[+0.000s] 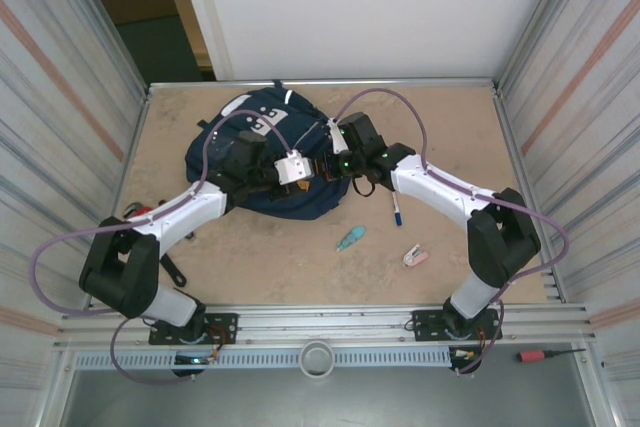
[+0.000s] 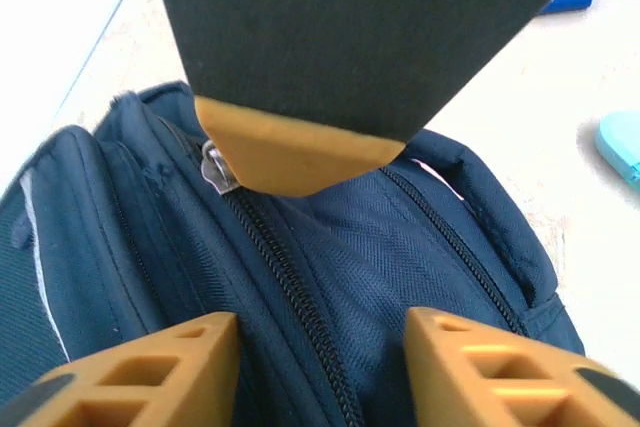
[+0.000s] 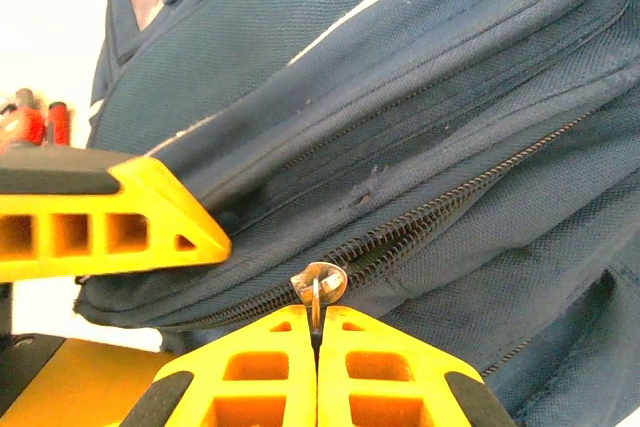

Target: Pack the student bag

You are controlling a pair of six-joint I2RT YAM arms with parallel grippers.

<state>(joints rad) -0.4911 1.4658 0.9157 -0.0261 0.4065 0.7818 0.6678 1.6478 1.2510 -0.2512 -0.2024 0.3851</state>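
The student bag (image 1: 262,152), a large navy backpack, lies at the back middle of the table. Both grippers meet at its right side. My right gripper (image 3: 318,332) is shut on the metal zipper pull (image 3: 318,282) of a main zipper. The zipper teeth (image 3: 450,209) run up to the right from the pull. My left gripper (image 2: 320,347) is open, its orange fingers (image 2: 150,372) straddling a ridge of bag fabric and a closed zipper (image 2: 290,287). In the left wrist view the right gripper's finger (image 2: 300,152) sits just ahead, over the pull (image 2: 215,167).
A blue pen (image 1: 397,213), a teal item (image 1: 351,238) and a pink-and-white item (image 1: 415,256) lie on the table right of the bag. Red-handled things (image 1: 135,212) sit at the left wall. Metal walls close in on both sides.
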